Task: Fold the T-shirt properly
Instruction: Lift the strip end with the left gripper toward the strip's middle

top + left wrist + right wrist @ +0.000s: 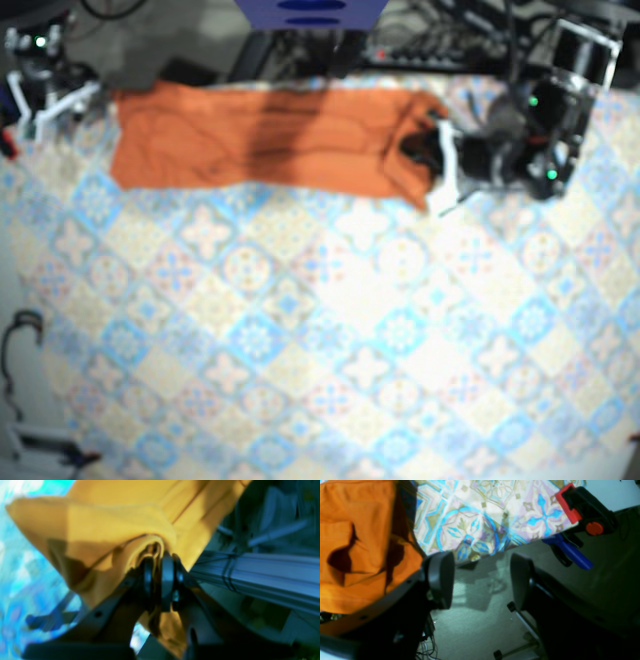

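My left gripper was clamped on the T-shirt, with a bunched fold of the cloth pinched between the two dark pads and more fabric billowing up toward 11 o'clock in the left wrist view. In the base view the shirt was an orange band stretched sideways along the 12 o'clock edge of the patterned tablecloth. It was mostly flat, with a broad shadow across its middle. Its 3 o'clock end, where I held it, was crumpled and lifted. My right gripper was spread wide and held nothing. Between its fingers I saw only grey floor beyond the table's edge. In the right wrist view the shirt's other end lay at 9 o'clock, rumpled, with a folded layer casting a dark shadow. A red and black clamp and a blue clamp gripped the table edge at 2 o'clock.
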{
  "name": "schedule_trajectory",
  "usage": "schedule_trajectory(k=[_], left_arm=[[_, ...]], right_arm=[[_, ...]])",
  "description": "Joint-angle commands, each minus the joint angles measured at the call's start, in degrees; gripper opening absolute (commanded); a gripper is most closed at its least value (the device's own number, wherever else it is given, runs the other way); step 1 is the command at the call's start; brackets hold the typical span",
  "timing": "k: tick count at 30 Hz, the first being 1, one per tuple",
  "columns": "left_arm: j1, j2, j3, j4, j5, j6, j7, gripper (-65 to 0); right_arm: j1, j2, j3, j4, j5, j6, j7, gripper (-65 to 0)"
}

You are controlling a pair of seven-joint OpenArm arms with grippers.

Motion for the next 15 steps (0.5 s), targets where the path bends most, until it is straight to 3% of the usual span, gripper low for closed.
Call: schedule_trajectory(k=[1,7,15], left_arm=[[-2.26,-0.89,1.41,1.69,-1.13,-0.22,-0.32,-65.0],[-8.15,-0.45,8.88,1.87,-1.04,-0.39,-0.67,-65.0],[-12.81,3.24,16.35,1.87,2.74,-0.48,-0.67,-65.0]], right_arm=[[-0.34,0.64,0.45,0.84,0.06,-0.21,0.94,-30.5],[-0.34,0.64,0.45,0.84,0.06,-0.21,0.94,-30.5],[-0.25,0.64,-0.34,0.76,0.06,-0.21,0.94,-30.5]])
